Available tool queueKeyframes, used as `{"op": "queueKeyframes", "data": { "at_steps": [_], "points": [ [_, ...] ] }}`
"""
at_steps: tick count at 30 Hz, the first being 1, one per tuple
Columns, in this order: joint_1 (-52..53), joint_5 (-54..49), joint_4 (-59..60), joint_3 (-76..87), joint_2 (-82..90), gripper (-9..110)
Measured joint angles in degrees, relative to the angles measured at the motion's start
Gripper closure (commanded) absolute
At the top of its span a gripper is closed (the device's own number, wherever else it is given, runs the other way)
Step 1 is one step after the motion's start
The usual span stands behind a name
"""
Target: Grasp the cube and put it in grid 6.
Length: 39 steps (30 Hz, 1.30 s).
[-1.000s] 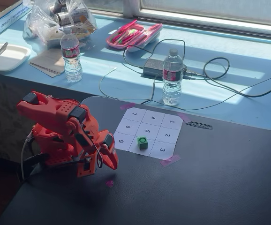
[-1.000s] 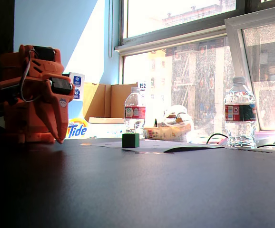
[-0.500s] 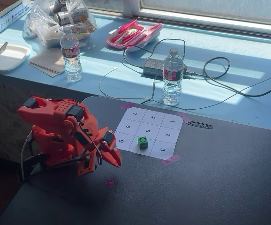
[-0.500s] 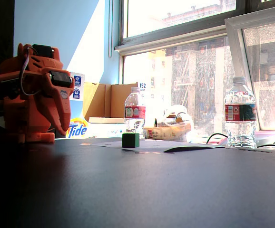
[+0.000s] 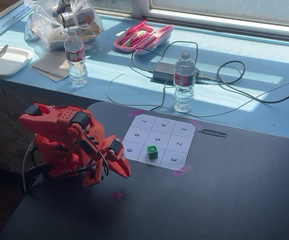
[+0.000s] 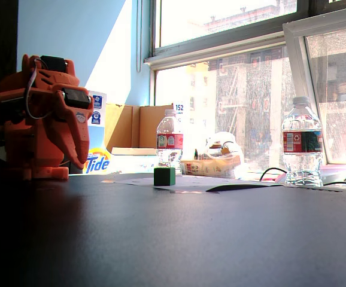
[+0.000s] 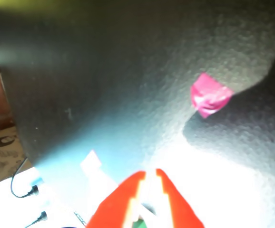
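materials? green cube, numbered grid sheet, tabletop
Small bright green cube: looks like matte plastic, possibly 3D-printed; crisp edges, ring mark on top.
White numbered grid sheet: paper, flat, held by pink tape.
Dark tabletop: matte, finely textured; laminate or similar, can't confirm.

The little green cube [image 5: 152,151] sits flat on the paper sheet [image 5: 158,140], inside grid 6 [image 5: 146,153], next to the 5 square.

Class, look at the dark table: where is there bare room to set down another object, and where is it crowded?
Bare: the dark table right of the numbered grid sheet and toward the near edge. Crowded: the sheet's left side, between the end effector and the green cube, and the blue sill behind with bottles and cables.
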Motion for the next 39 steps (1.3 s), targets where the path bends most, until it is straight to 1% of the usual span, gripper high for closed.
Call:
{"op": "queueKeyframes", "data": {
  "at_steps": [39],
  "points": [
    [0.00,0.00,0.00,0.00,0.00,101]
  ]
}}
